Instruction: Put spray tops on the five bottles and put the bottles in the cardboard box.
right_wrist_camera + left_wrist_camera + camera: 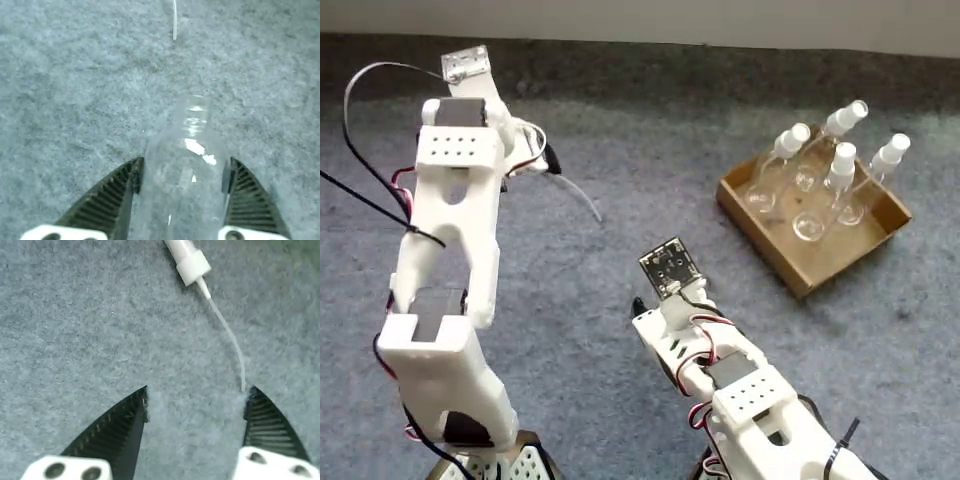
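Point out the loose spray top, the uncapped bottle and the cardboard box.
spray top (192,262), left wrist view, white cap.
bottle (184,170), right wrist view, clear shoulder.
cardboard box (760,234), high view, outer wall.

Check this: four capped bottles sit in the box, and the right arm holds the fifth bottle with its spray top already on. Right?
Not quite. The fifth bottle in the right gripper has a bare, open neck, as the right wrist view shows; a spray top lies loose on the carpet. Four capped bottles do sit in the box.
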### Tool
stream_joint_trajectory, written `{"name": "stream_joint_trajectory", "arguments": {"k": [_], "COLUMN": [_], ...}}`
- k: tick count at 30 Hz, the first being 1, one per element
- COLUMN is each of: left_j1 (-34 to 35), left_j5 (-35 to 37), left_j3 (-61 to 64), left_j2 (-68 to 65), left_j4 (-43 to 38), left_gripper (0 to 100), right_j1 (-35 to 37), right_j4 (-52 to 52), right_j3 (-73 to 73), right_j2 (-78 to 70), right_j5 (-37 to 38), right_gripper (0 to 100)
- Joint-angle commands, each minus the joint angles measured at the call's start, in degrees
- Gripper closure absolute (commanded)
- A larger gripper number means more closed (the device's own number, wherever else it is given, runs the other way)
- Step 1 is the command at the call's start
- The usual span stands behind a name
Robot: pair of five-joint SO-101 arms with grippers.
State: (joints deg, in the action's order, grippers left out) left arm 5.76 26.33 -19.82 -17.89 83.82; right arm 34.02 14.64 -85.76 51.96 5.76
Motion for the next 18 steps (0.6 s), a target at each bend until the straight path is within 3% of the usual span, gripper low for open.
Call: {"name": "stream_joint_trajectory", "arguments": {"k": [1,12,18], "left_j1": [-0.75,-0.75,-0.66], "left_j5": [9.67,17.14,17.49], "left_j3": [-14.90,-41.01,-53.93], "left_j2": [-8.04,-34.68,-44.53], "left_j4": [-0.09,0.35,0.35], "left_gripper": [72,72,77], "right_j1": [0.75,0.75,0.75], "right_j4": [-1.63,-1.63,-1.63], "right_j3": [0.31,0.31,0.40], "right_j2": [1.80,1.80,1.80], "right_j5": [0.00,0.00,5.01], "right_gripper": [79.6,79.6,79.6]}}
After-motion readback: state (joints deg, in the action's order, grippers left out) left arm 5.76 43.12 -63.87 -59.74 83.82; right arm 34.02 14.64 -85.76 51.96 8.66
